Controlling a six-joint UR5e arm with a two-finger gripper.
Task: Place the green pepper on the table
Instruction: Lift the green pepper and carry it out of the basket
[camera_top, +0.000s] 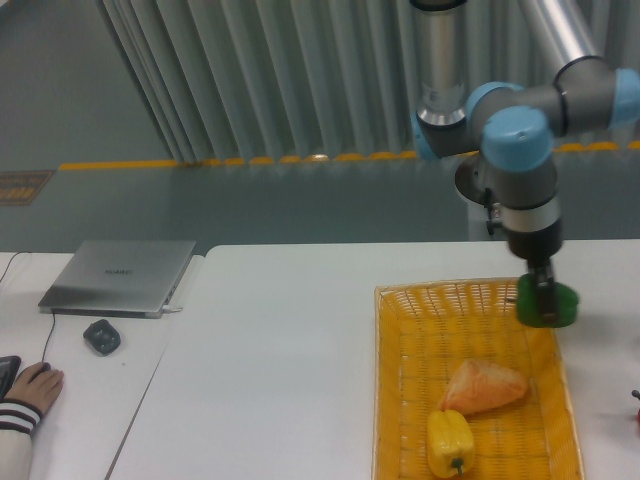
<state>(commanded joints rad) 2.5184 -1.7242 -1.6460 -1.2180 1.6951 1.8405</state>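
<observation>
The claw (544, 300) holds the green pepper (549, 304) clamped above the basket (470, 300) rim (far right corner), seemingly bound for the table (290, 340).

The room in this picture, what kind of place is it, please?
Probably a robotics lab or test area: a robot arm works over a white table, a closed laptop and mouse sit beside it, and yellow floor tape marks a zone.

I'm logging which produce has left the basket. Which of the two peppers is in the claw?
The green pepper, held in the claw over the basket's right rim. The yellow pepper lies in the basket beside the bread.
</observation>
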